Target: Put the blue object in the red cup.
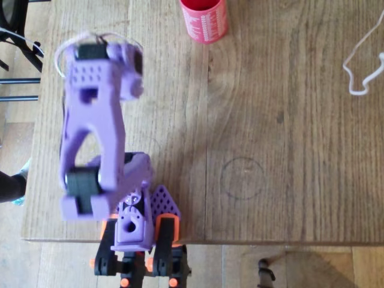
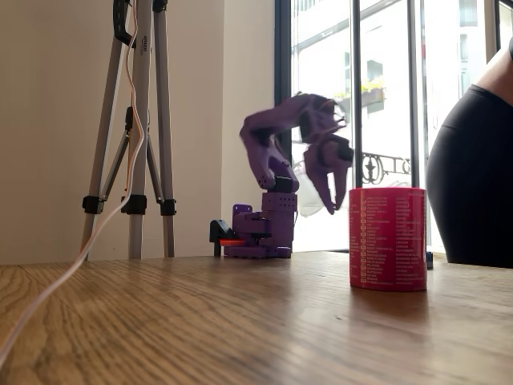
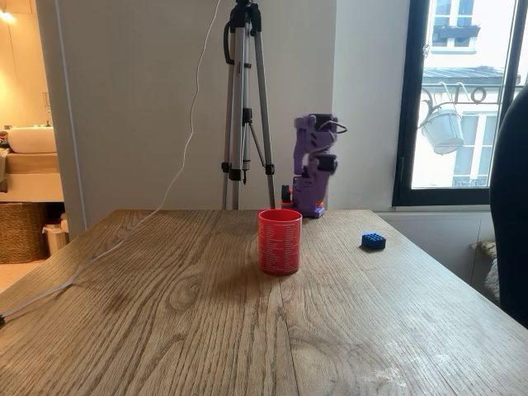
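The purple robot arm [image 3: 313, 169] stands at the far edge of the wooden table [image 3: 206, 313] in a fixed view. It is folded up high over its base. In the overhead view the arm [image 1: 96, 132] is near the bottom edge of the table, over toward the left side.

The gripper [image 2: 330, 188] hangs in the air and points down. It is up off the table and touches nothing. In a fixed view its two fingers look close together, with just a thin gap. The picture is blurry there, so I cannot tell if it is really closed or a bit open. Nothing can be seen in it.

The blue brick [image 3: 373, 240] lies flat on the table, near the right edge in a fixed view. Its bumps face up. It is well apart from the arm.

The red cup [image 3: 279, 241] stands upright near the middle of the table in that view. The brick is off to its right, not touching it. In the overhead view the cup [image 1: 204, 19] is at the top edge of the picture. It has small white writing on its side [image 2: 387, 238].

A tripod [image 3: 244, 107] stands behind the table. A white cable [image 1: 362, 63] lies near the table's right edge in the overhead view. A person in dark clothes [image 2: 473, 176] is at the right side.
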Controlling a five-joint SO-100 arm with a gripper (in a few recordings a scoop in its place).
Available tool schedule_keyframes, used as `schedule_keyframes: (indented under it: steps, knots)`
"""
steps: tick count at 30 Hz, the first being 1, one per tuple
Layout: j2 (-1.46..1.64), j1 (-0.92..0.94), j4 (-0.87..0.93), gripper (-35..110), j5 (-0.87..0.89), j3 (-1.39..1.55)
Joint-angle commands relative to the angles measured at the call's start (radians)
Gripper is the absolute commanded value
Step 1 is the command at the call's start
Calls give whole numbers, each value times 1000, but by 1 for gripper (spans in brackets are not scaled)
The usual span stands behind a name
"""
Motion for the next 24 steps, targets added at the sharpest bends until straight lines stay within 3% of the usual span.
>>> schedule_keyframes:
  steps: [1,9,24]
  knots:
    - [-167,-153,58,1,64,-187]
    - [-457,-288,57,1,230,-440]
    - [-670,-402,-146,1,517,-686]
